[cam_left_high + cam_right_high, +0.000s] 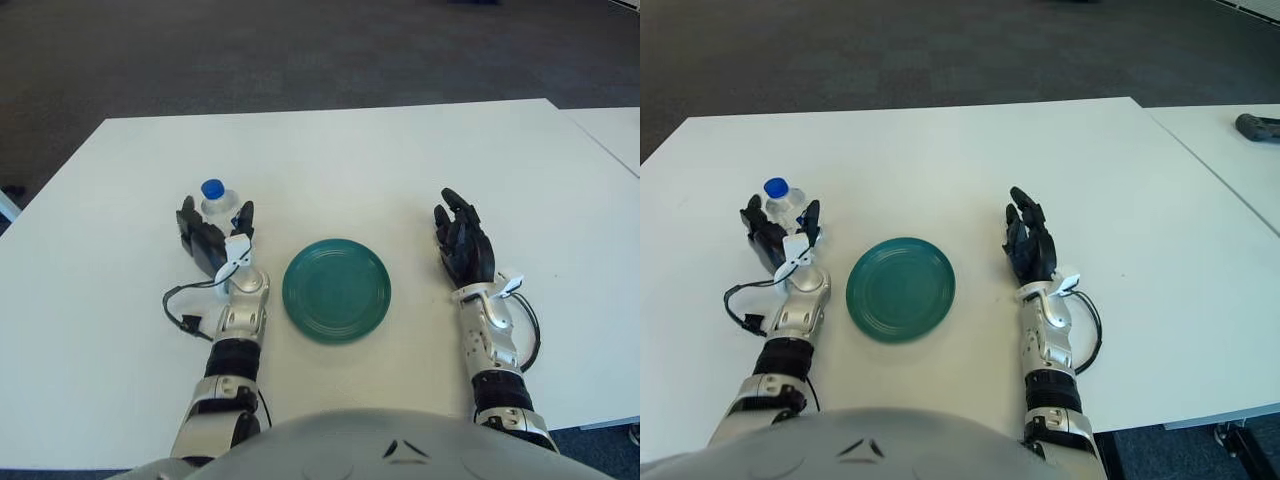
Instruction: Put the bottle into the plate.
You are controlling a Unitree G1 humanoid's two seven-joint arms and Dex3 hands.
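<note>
left robot hand (pixel 212 243) around bottle (pixel 216 203), plate (pixel 336 289) beside

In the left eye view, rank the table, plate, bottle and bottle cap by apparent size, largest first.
1. Table
2. Plate
3. Bottle, partly hidden by the left hand
4. Cap

Office or lab; white tables (pixel 330 150), carpet (pixel 250 50)
</note>
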